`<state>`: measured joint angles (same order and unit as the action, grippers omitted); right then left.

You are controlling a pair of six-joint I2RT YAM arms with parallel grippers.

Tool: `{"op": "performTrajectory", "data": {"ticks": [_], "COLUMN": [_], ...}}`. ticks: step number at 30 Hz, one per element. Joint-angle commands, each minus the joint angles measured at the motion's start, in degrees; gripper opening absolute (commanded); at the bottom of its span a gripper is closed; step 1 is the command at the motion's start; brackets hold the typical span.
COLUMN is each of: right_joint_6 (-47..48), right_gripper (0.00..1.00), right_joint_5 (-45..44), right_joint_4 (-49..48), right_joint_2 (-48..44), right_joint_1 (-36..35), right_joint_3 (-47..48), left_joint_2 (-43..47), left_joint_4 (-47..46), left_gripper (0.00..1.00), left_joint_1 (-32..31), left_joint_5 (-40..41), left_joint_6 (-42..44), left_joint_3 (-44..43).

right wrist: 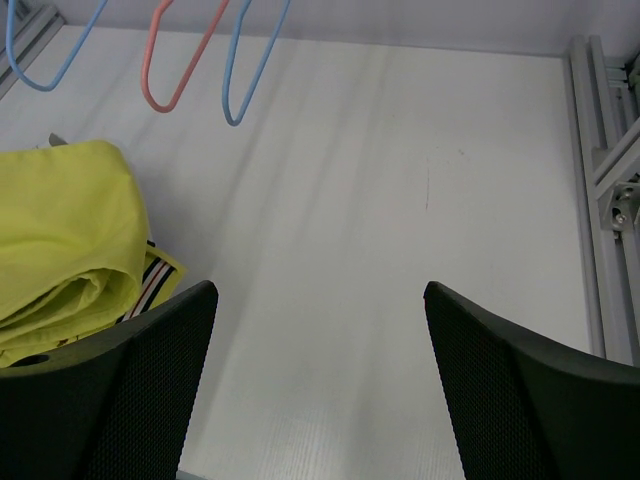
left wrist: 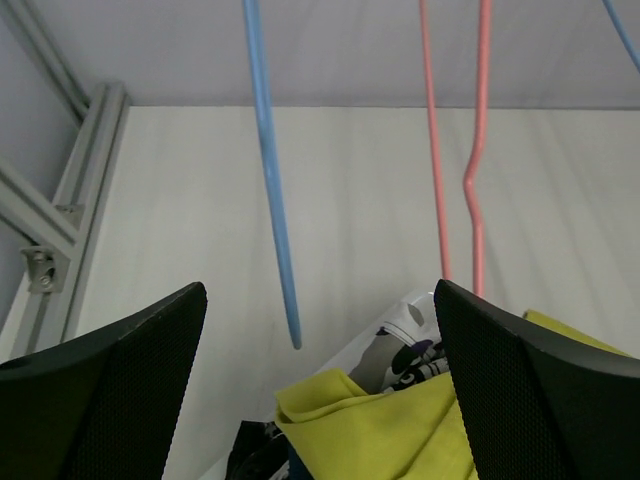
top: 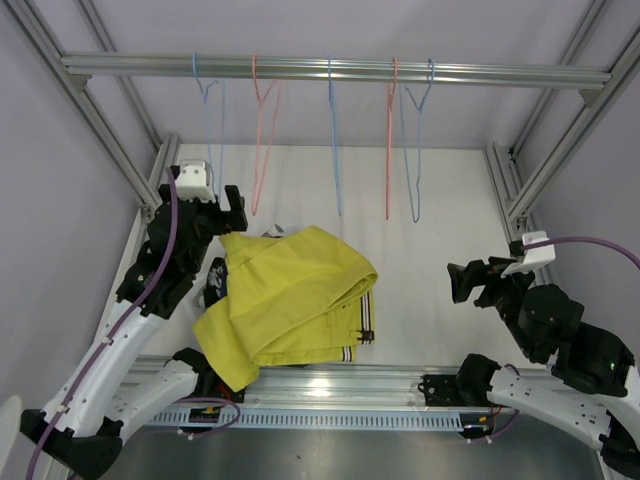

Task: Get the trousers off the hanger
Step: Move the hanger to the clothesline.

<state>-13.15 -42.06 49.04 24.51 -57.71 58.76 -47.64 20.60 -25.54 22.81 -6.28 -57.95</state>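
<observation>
Five times scanning, from the wide white tabletop (top: 440,200) up to the silver aluminium rail (top: 330,70), and each time meeting bare wire. Judging the job as good as finished.

Finding the trousers (top: 270,340) lying heaped at the table's near-left. On top, spreading widest, the folded mustard-yellow pair (top: 300,280), its striped waistband (top: 365,325) pointing right. Beneath it, peeking out at the far edge, the white pair with black print (left wrist: 415,335), plus some dark cloth (left wrist: 258,450) too buried for naming.

Holding nothing in either arm. Seeing the left gripper (left wrist: 318,300) hanging spread wide just above the heap's far-left edge, and the right gripper (right wrist: 318,290) gaping equally wide over bare table, well apart from the cloth. Counting last the thin wire hangers (top: 333,150), three blue and two pink, dangling just beyond the left gripper.

Worrying mostly about that closeness: risking, by raising or swinging the left arm carelessly, hooking the nearest blue hanger (left wrist: 272,180) and knocking it off the rail. Also noticing the yellow pair's near corner apparently lapping over the table's front frame (top: 420,378). Possibly dragging the heap over that edge by brushing it while pulling away.
</observation>
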Motion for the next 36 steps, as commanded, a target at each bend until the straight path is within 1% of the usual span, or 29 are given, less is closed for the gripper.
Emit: {"op": "performTrajectory", "data": {"ticks": [1,6,7,9,10,12,13,15,16,21,22,27,28,30,31,32,36], "right_joint_6": [-0.7,-0.8,-0.9,-1.1,-1.1,-1.2,-1.2,-1.2,-1.2,-0.9,-0.9,-0.5,-0.5,-0.5,-0.6,-0.6,-0.7], "right_gripper": [0.88,0.89,0.89,0.89,0.89,0.89,0.89,0.89,0.89,0.89,0.89,0.89,0.89,0.89,0.89,0.89,0.89], "right_joint_5": [-2.2,-2.3,-2.3,-2.2,-2.1,-2.0,-1.8,-1.5,-1.6,-1.9,-2.0,-2.6,-2.5,-2.6,-2.5,-2.6,-2.5], "right_joint_4": [-1.0,-1.0,-1.0,-0.9,-0.9,-1.0,-1.0,-1.1,-1.1,-1.3,-1.4,-1.9,-1.8,-1.9,-1.7,-1.7,-1.6], "right_joint_2": [-1.4,-1.9,-2.1,-2.3,-2.5,-2.9,-3.1,-3.6,-3.7,-4.2,-4.3,-4.9,-4.8,-4.7,-4.7,-4.7,-5.2], "right_joint_1": [-0.6,-0.5,-0.5,-0.5,-0.5,-0.5,-0.5,-0.5,-0.5,-0.6,-0.6,-1.0,-1.2,-1.3,-1.3,-1.4,-1.5], "right_joint_3": [0.0,0.0,0.0,-0.1,-0.1,-0.2,-0.4,-0.5,-0.5,-0.3,-0.3,-0.3,-0.3,-0.3,-0.3,-0.3,-0.3], "left_joint_2": [-0.6,-1.8,-2.1,-3.2,-3.6,-4.8,-5.1,-5.4,-5.5,-4.9,-4.2,-3.7,-4.0,-5.1,-5.4,-6.3,-8.4], "left_joint_4": [-3.3,-3.8,-3.7,-3.0,-2.6,-1.8,-1.7,-1.5,-1.3,-1.5,-2.3,-2.8,-2.7,-2.7,-2.6,-2.6,-2.5], "left_gripper": [0.99,0.97,0.93,0.88,0.81,0.74,0.67,0.59,0.54,0.44,0.39,0.23,0.15,0.1,0.03,0.01,0.01], "left_joint_1": [1.5,2.4,2.7,3.0,3.2,3.2,3.2,3.2,3.2,3.2,3.1,2.9,2.6,1.8,1.5,1.2,-1.0], "left_joint_5": [-7.8,-10.1,-10.2,-9.5,-8.6,-6.6,-6.2,-4.7,-4.4,-2.4,-2.1,-2.0,-2.1,-2.2,-2.4,-2.4,-2.1], "left_joint_6": [-2.5,-3.2,-3.2,-3.1,-3.0,-2.8,-2.8,-2.9,-3.1,-2.9,-2.7,-2.5,-2.5,-2.5,-2.4,-2.4,-2.9], "left_joint_3": [-1.1,-1.5,-1.6,-2.3,-2.5,-3.0,-2.9,-2.6,-2.4,-0.9,0.3,1.4,1.2,0.6,0.4,-0.2,-1.8]}}
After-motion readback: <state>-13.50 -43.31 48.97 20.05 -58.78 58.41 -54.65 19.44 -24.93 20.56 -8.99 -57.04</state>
